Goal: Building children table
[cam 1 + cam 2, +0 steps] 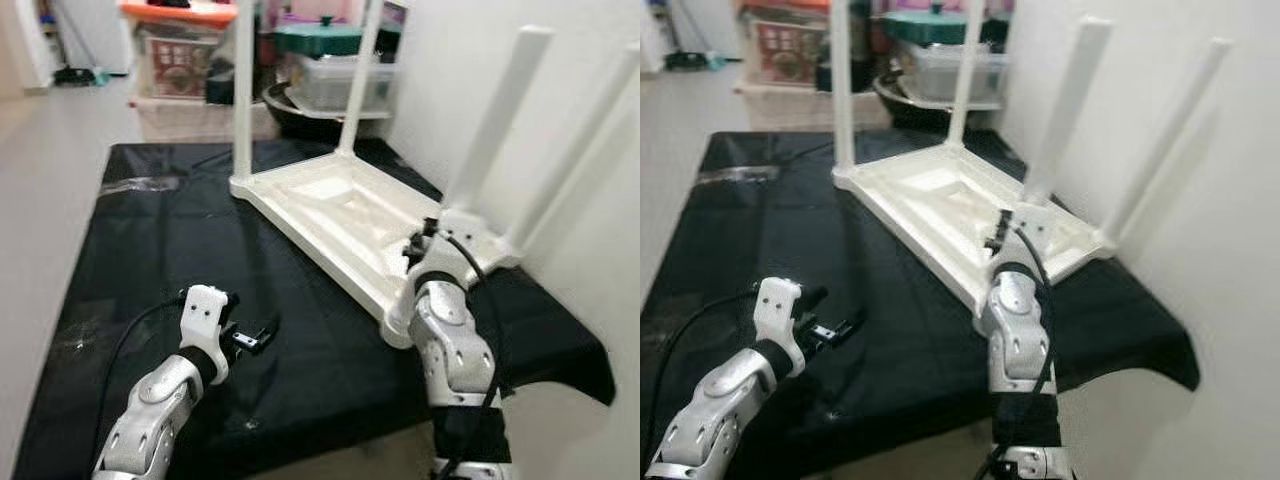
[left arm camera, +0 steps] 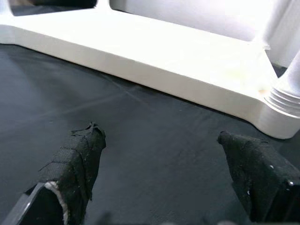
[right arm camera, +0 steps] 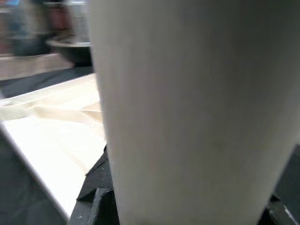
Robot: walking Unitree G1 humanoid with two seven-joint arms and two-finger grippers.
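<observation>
A white children's table (image 1: 340,215) lies upside down on a black cloth (image 1: 180,250), its four legs pointing up. My right gripper (image 1: 425,245) is at the base of the near leg (image 1: 495,120). In the right wrist view that leg (image 3: 187,117) stands between the black fingers (image 3: 93,197), which are closed on it. My left gripper (image 1: 255,338) hovers low over the cloth in front of the table's near long edge (image 2: 154,75). Its two fingers (image 2: 77,159) are spread wide with nothing between them.
A white wall (image 1: 600,330) runs close along the right, just behind the two right-hand legs. Storage boxes (image 1: 175,60), a green-lidded pot (image 1: 320,38) and a dark bowl (image 1: 300,110) crowd the far end. Bare floor (image 1: 50,180) lies to the left of the cloth.
</observation>
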